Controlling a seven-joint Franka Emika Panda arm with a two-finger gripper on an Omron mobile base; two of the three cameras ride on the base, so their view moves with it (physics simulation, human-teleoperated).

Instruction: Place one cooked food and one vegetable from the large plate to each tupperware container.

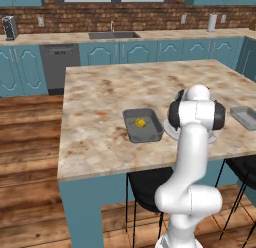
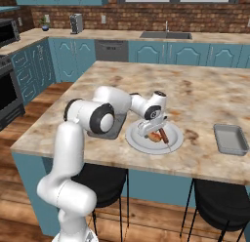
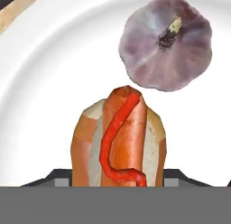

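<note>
Left base view. Vegetable (image 1: pixel 141 123): small bright-yellow lump lying inside the near tray (image 1: pixel 143 125), which sits on the surface (image 1: pixel 100 92) just left of the plate (image 1: pixel 170 132). Second tray (image 1: pixel 245 117) right of the plate, well apart.

Right base view. Plate (image 2: pixel 139 141): round, white, broad rim. Gripper (image 2: pixel 154 135) down over the plate at the hot dog (image 2: pixel 157 136). Far tray (image 2: pixel 230 138) right of the plate; nothing seen in it.

Hand view. Hot dog (image 3: pixel 119 142): orange-red sausage in a pale bun with a red sauce squiggle, lying on the plate (image 3: pixel 54 65) between the fingers (image 3: pixel 54 179). Fingers set wide, one tip either side of the bun, not seen pressing it. Garlic bulb (image 3: pixel 167 42): purplish, just beyond the hot dog.

Handling, judged: hot dog light, soft, squashable; grip across the bun's middle. Bulb firm, round, may roll.
</note>
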